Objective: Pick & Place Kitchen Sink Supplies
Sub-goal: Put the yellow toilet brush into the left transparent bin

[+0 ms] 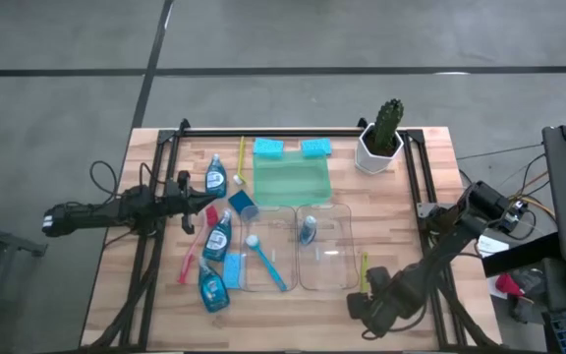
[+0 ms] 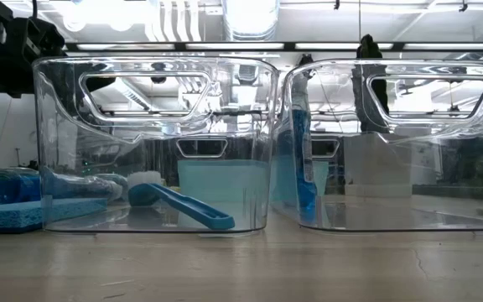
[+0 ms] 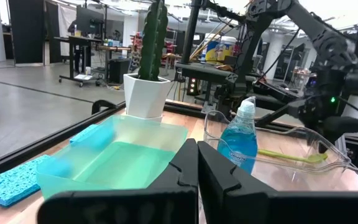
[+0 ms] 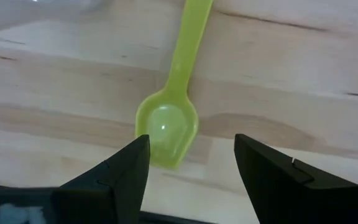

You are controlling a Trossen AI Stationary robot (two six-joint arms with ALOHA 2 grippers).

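Observation:
My right gripper is open near the table's near edge. Its fingers stand on either side of the head of a yellow-green spoon, which lies flat on the wood beside the right clear bin. I see no touch. My left gripper is shut and empty, hovering over the table's left part among blue-liquid bottles. One bottle stands in the right bin. A blue brush lies in the left bin.
Two clear bins sit at the table's middle, with a green tray behind them. Blue sponges lie around. A yellow brush, a red-pink brush and a cactus pot are also there.

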